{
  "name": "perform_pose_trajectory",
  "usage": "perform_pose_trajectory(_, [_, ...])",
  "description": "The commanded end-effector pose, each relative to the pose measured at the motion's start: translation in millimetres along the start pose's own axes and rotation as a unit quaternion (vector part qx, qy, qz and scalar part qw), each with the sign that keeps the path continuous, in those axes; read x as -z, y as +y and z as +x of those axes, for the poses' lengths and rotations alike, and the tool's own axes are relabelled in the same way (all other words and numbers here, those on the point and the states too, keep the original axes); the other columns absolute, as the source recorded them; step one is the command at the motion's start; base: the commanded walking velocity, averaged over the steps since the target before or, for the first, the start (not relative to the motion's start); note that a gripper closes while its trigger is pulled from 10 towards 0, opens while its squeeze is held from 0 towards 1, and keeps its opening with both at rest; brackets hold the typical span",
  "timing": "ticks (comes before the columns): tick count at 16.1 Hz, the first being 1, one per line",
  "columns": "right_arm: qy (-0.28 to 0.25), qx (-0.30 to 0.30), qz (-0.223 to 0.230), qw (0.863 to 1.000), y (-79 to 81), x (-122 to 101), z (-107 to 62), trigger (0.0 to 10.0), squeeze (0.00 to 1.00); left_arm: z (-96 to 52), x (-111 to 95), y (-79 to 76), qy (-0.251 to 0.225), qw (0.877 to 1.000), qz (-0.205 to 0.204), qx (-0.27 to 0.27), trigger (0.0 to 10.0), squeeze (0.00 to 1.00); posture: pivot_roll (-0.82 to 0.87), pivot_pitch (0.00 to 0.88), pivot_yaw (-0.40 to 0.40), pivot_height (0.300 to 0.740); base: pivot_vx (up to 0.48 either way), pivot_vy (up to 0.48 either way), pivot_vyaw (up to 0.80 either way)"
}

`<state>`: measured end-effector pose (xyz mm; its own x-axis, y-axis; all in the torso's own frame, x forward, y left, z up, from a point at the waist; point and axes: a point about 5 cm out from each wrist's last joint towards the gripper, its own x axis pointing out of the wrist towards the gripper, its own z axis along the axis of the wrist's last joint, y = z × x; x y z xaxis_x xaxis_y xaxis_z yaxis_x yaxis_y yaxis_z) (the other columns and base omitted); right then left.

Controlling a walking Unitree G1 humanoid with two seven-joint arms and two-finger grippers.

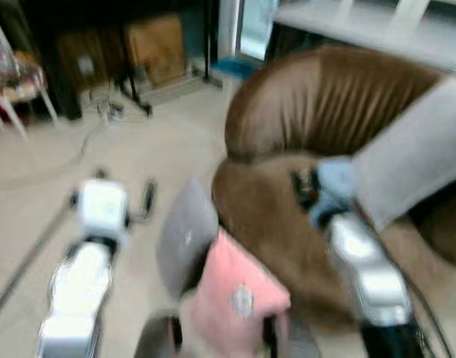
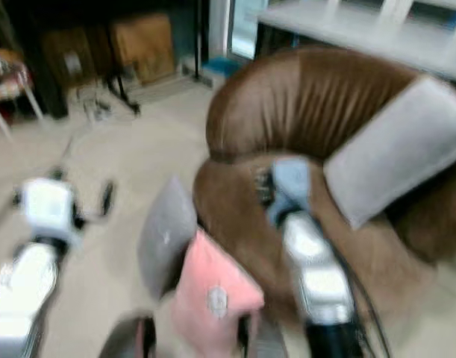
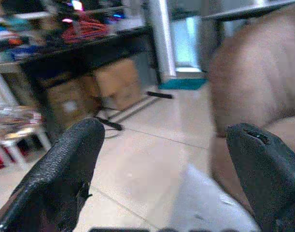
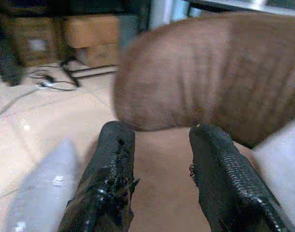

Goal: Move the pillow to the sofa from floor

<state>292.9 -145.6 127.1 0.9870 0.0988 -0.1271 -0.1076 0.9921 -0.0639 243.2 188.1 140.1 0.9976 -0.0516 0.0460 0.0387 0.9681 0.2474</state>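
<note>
Pink pillow [image 1: 239,298] stands on the floor [image 1: 138,149] against the sofa [image 1: 325,112], between our arms. Left gripper [image 3: 161,159] gapes wide, right gripper [image 4: 159,174] is parted; both empty, right nearer.

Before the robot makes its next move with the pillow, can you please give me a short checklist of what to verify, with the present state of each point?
1. Grey pillow off the sofa: it stands on edge against the front of the brown sofa. Not ok, not yet moved.
2. Left gripper open and empty: ok, its fingers stand wide apart.
3. Right gripper empty: ok, fingers apart, nothing between them, over the sofa seat.
4. Room on the sofa: one grey cushion leans on the right side, bare seat beside it. Ok.
5. Pink pillow beside the grey one: touching or apart, cannot tell.
6. Sharp view: not ok, blurred.
</note>
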Motion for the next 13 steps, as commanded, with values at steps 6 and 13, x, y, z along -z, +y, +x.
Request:
perform_pose_trajectory(6, [0.017, -0.019, 0.010, 1.000, 2.9, 3.6, 0.9, 10.0, 0.00, 0.9, -0.5, 5.1, 0.001, 1.000, 0.018, -0.004, 10.0, 0.00, -0.07, 0.000, -0.030, 0.566, 0.000, 0.000, 0.00])
perform_pose_trajectory(13, [0.027, -0.045, -0.009, 0.999, 1.3, 5.3, 4.4, 10.0, 0.00, -0.5, 1.6, 2.6, 0.008, 1.000, 0.026, 0.006, 10.0, 0.00, -0.08, 0.000, -0.028, 0.496, 0.000, 0.000, 0.00])
